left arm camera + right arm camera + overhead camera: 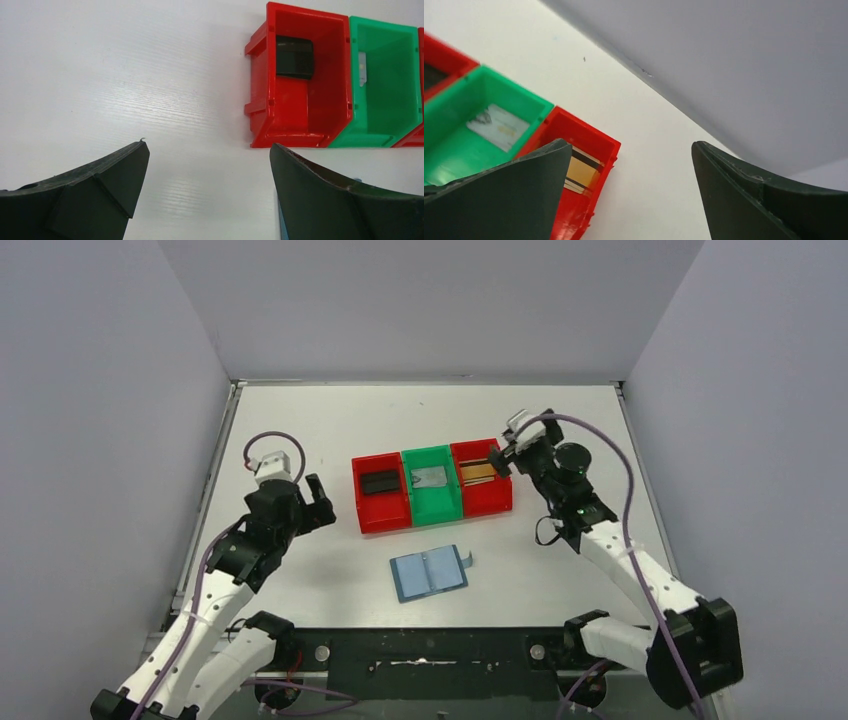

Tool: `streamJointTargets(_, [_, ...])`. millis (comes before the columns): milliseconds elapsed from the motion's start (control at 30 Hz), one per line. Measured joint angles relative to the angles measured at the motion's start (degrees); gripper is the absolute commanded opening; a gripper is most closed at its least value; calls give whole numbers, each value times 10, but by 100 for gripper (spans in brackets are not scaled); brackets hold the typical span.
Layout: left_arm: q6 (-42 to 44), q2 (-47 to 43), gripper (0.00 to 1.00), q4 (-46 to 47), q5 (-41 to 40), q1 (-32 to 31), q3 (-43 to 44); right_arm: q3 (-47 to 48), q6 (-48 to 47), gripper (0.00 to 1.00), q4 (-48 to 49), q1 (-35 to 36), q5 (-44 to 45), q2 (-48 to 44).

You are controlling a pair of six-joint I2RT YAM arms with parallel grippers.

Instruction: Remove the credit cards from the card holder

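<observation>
The teal-blue card holder (430, 572) lies open and flat on the table, near the front, its pockets showing no cards. A black card (380, 482) lies in the left red bin (362, 508), also seen in the left wrist view (295, 56). A silver-grey card (430, 477) lies in the green bin (440, 510), also in the right wrist view (499, 127). A gold-brown card (478, 472) lies in the right red bin (492, 502), also in the right wrist view (582, 171). My left gripper (320, 502) is open and empty, left of the bins. My right gripper (503, 462) is open and empty, above the right bin's right edge.
The three bins stand side by side in a row mid-table. Grey walls enclose the table at the back and both sides. A sliver of the blue holder shows behind my right finger (345, 200) in the left wrist view.
</observation>
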Motion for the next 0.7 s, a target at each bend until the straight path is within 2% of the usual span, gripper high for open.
streamJointTargets(133, [-4, -22, 94, 6, -29, 0, 0, -47, 200, 98, 8, -13, 77, -125])
streamJointTargets(300, [-26, -54, 95, 4, -98, -3, 0, -50, 412, 98, -130, -20, 234, -233])
streamJointTargets(467, [-32, -69, 95, 4, -162, -4, 0, -58, 496, 98, -240, -33, 325, -282])
streamJointTargets(700, [-36, -73, 95, 2, -215, -4, 2, -55, 519, 98, -325, -34, 386, -284])
